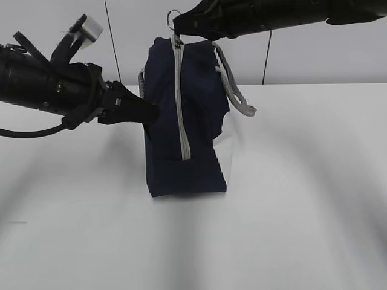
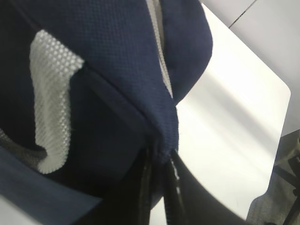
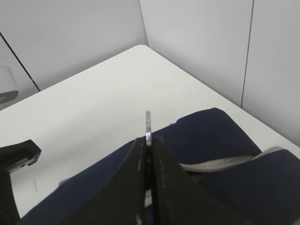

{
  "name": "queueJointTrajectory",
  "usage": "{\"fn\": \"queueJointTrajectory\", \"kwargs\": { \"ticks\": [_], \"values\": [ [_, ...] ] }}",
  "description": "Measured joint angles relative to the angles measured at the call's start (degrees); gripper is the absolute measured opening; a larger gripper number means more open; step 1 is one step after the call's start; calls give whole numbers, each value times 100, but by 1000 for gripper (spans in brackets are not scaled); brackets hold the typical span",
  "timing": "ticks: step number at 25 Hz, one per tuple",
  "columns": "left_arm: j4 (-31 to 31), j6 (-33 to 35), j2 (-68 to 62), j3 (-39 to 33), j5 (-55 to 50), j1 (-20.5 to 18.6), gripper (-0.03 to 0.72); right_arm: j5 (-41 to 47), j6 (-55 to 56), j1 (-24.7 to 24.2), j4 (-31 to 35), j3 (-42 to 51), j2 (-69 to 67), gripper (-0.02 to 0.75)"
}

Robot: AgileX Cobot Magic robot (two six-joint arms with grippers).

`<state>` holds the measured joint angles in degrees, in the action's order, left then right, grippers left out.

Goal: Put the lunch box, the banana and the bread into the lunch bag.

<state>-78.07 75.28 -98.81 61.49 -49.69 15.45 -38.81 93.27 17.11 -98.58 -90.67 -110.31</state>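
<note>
My right gripper (image 1: 176, 25) is clamped on the ring pull (image 1: 173, 14) at the top of the lunch bag (image 1: 184, 121), which stands upright on the table (image 1: 302, 181). My left gripper (image 1: 154, 112) pinches the bag's side fabric. The zipper (image 1: 179, 99) runs straight down below my right hand, so that arm is nearest.
</note>
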Motion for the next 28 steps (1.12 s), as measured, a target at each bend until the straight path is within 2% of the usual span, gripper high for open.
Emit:
{"fn": "queueJointTrajectory", "kwargs": {
  "ticks": [7,14,28],
  "values": [
    [77,-184,0,0,114,0,24,-329,155,-8,-126,-298,-27,6],
    [186,-239,0,0,65,0,23,-302,268,-8,-213,-336,-45,6],
    [1009,-897,0,0,-166,0,22,121,282,-21,-91,-922,-730,6]
  ]
}}
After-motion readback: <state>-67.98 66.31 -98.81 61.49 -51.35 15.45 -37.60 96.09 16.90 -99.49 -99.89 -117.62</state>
